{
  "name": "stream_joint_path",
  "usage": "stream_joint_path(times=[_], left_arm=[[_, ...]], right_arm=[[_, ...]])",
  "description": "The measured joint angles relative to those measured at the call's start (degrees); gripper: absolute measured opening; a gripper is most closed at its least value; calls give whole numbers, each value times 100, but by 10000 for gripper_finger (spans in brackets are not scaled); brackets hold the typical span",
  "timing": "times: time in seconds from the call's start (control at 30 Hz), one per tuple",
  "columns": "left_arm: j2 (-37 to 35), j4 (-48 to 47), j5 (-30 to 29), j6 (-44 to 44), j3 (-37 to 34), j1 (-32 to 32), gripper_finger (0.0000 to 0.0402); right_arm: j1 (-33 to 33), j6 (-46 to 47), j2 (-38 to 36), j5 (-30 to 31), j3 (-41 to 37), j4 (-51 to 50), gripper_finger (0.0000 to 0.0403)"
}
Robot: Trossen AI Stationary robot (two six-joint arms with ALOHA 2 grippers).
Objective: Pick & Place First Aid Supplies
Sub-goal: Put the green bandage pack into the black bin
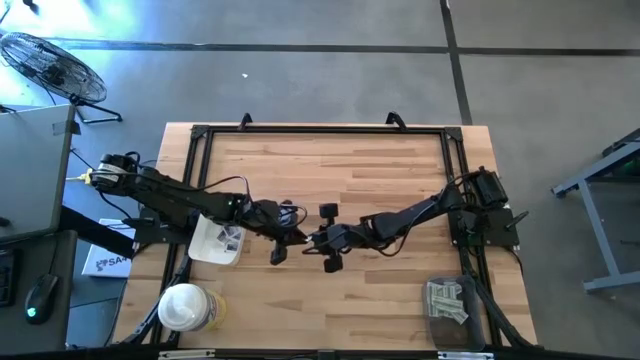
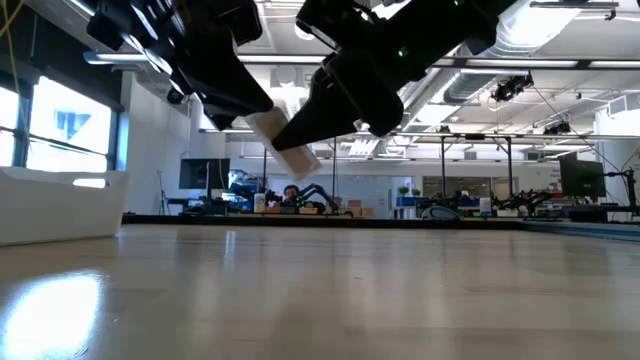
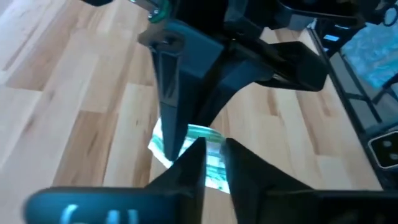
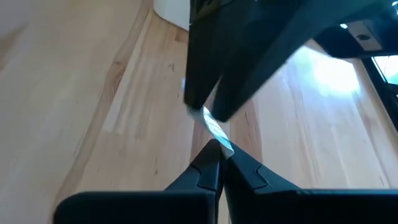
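Both grippers meet over the middle of the table, well above the wood. Between them is one small flat packet point(image 2: 285, 140), white with green print point(image 3: 208, 152), seen edge-on as a thin pale strip point(image 4: 214, 130) in the right wrist view. My left gripper point(image 1: 296, 238) point(image 3: 214, 165) comes in from the table's left and is opening to let go of the packet. My right gripper point(image 1: 314, 240) point(image 4: 221, 158) comes in from the right and is shut on it. More packets lie in the white tray point(image 1: 205, 245) under the left arm. My left gripper is letting go of one end of the packet point(image 3: 211, 158) between its two fingers, slanting down from the table's left. The packet is lifted clear of the table. My right gripper pinches the opposite end point(image 4: 219, 144) between its shut fingers, slanting down from the right; the packet spans the short gap between both grippers.
The white tray point(image 2: 50, 205) sits at the left side, with a round white-lidded tub point(image 1: 183, 308) near it at the near edge. A grey bin holding pale packets point(image 1: 447, 300) stands at the near right. Bare wood point(image 1: 330, 165) lies toward the far edge.
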Motion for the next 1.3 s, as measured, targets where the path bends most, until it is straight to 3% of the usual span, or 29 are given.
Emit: stream_joint_path(times=[0.27, 0.53, 0.73, 1.0, 1.3], left_arm=[[-478, -625, -227, 175, 93, 2, 142], [-1784, -1815, -1188, 265, 185, -9, 156], [-2246, -2646, -1956, -41, 181, -9, 156], [-2219, -2946, -1993, -109, 178, -7, 156], [-2142, -2973, -1995, -105, 184, -4, 156]], right_arm=[[2, 212, 0, -202, 0, -228, 2], [243, 1227, -205, -416, -2, -1230, 1], [534, 3077, -991, -1249, 0, -2853, 1], [1069, 6361, -2185, -2512, 7, -5567, 1], [2465, 9882, -2796, -2833, 7, -8199, 1]])
